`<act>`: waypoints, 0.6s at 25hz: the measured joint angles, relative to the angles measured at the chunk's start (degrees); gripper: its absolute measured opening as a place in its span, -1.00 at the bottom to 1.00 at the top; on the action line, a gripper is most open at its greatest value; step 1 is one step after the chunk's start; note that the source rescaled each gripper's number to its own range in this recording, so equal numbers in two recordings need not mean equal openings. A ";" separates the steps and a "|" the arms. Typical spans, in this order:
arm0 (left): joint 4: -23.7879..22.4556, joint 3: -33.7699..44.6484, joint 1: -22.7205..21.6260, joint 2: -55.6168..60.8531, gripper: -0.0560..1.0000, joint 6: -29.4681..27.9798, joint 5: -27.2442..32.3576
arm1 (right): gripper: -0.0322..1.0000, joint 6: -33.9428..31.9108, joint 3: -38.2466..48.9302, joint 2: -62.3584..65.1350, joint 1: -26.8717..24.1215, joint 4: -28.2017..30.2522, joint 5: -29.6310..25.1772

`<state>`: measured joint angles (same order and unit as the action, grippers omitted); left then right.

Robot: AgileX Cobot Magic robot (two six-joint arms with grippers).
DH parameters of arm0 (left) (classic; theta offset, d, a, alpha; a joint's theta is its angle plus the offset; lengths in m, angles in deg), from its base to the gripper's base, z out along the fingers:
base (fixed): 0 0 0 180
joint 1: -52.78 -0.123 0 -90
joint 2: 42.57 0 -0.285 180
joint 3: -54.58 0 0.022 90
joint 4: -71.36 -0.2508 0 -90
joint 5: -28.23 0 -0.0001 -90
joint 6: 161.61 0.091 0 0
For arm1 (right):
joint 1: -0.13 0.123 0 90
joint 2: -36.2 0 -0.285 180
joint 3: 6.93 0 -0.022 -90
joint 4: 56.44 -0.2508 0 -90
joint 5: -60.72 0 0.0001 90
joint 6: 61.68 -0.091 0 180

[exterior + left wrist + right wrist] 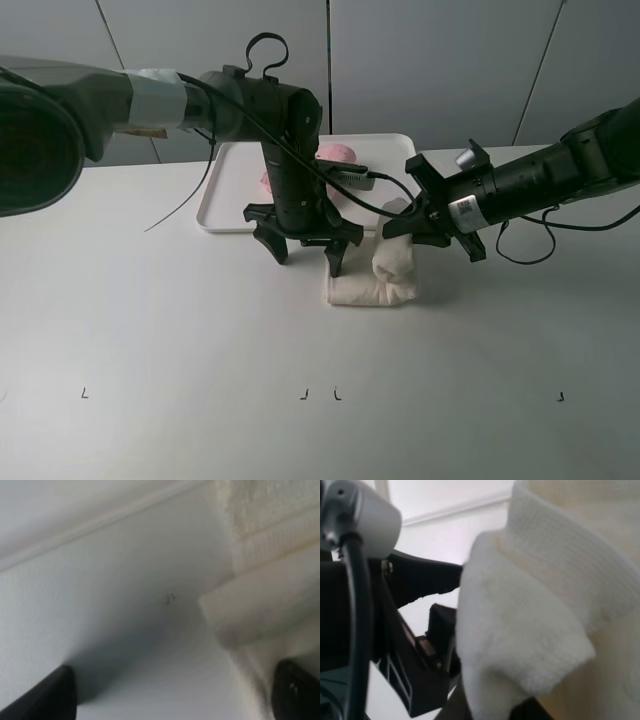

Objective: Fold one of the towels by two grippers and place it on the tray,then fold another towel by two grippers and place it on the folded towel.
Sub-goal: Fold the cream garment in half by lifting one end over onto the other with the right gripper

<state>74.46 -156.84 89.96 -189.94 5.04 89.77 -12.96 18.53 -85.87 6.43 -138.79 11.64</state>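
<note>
The cream towel (368, 288) lies on the table in front of the tray (222, 205), with its right part lifted into a loose roll. My right gripper (408, 228) is shut on that raised edge; in the right wrist view the cream towel (530, 630) fills the right part of the frame and the black fingers show on the left. My left gripper (308, 255) hangs open just above the table at the towel's left edge, holding nothing. The left wrist view shows its two black fingertips (50, 695) spread wide, with the cream towel (270, 575) beside them. The pink towel (336, 154) lies on the tray, mostly hidden behind the left arm.
Black cables trail from the left arm over the tray and the towel. The left gripper's body (415, 655) sits close beside the right gripper. Small black marks (85, 393) line the table's front.
</note>
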 joint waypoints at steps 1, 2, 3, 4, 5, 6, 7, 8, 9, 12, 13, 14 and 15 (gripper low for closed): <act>0.00 0.00 0.00 0.00 0.99 0.00 0.00 | -0.82 0.49 0.00 -0.60 0.00 -0.42 -0.09; 0.00 0.00 0.00 0.00 0.99 0.00 0.00 | -0.82 0.70 0.00 -1.19 0.00 -0.59 -0.22; 0.00 0.00 0.00 0.00 0.99 0.00 0.00 | -0.82 1.06 0.00 -1.64 0.00 -0.69 -0.23; 0.00 0.00 0.00 0.00 0.99 0.00 0.00 | -0.82 1.52 0.00 -1.96 0.00 -0.69 -0.23; 0.00 0.00 0.00 0.00 0.99 0.00 0.00 | -0.82 1.89 0.00 -2.38 0.28 -0.82 -0.23; 0.00 0.00 0.00 0.00 0.99 0.00 0.00 | -0.82 2.44 0.00 -2.85 0.47 -1.07 -0.10; 0.00 0.00 0.00 0.00 0.99 0.00 0.00 | -0.82 3.21 0.00 -3.17 0.87 -1.87 -0.10; 0.00 0.00 0.00 0.00 0.99 0.00 0.00 | -0.82 3.93 0.00 -3.56 1.36 -2.46 -0.10; 0.05 0.00 0.00 0.00 0.99 0.00 0.00 | -0.82 4.68 0.00 -3.88 1.65 -3.34 -0.10; 0.27 0.00 0.00 0.00 0.99 0.21 0.00 | -0.82 5.84 0.00 -5.04 2.42 -4.26 0.05; 0.27 0.00 0.00 0.00 0.99 0.39 0.00 | -0.82 5.97 0.00 -5.44 2.51 -4.70 0.05; 0.27 0.00 0.00 0.00 0.99 0.65 0.00 | -0.82 6.07 0.00 -5.90 2.51 -4.97 0.05; 0.39 0.00 0.00 0.00 0.99 0.77 0.00 | -0.82 6.11 0.00 -6.02 2.55 -5.11 0.05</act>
<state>74.85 -156.84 89.96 -189.94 5.81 89.77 -6.85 18.53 -91.90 8.99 -143.90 11.69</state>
